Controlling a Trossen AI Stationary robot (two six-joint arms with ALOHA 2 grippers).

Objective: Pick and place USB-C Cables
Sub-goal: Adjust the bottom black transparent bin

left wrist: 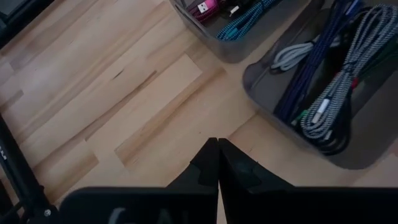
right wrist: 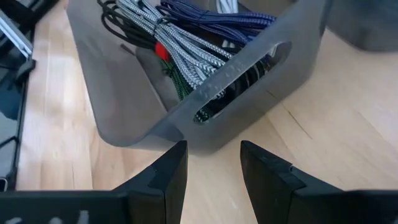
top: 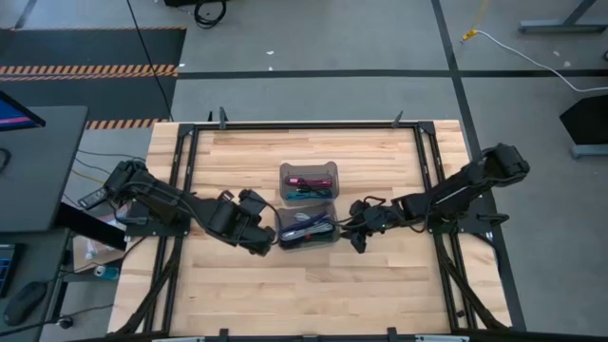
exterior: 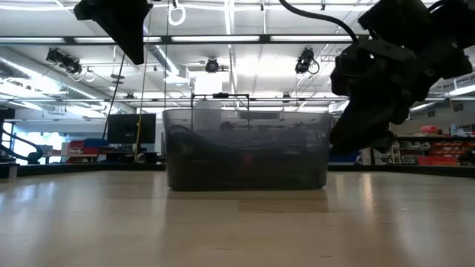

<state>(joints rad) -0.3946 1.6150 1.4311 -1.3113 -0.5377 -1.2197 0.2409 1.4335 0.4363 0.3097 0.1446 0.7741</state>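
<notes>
Two translucent grey bins sit mid-table. The far bin [top: 308, 180] holds a pink cable [left wrist: 205, 7] and a teal cable [left wrist: 239, 25]. The near bin [top: 306, 228] holds several bundled cables: a grey-white braided one [right wrist: 180, 43], a purple one [right wrist: 211, 15], a white one [left wrist: 292, 56], plus green and black ones underneath. My left gripper [left wrist: 217, 143] is shut and hovers over bare wood just left of the near bin. My right gripper [right wrist: 213, 152] is open and stands at the near bin's right end, its fingers facing the slotted end wall [right wrist: 242, 74] without touching it.
A black metal frame [top: 190, 161] runs along the table's sides and far edge. There is bare wood [top: 304, 294] between the bins and the near edge. In the low view the right gripper [exterior: 371, 111] hangs above the table, right of the bin [exterior: 245, 148].
</notes>
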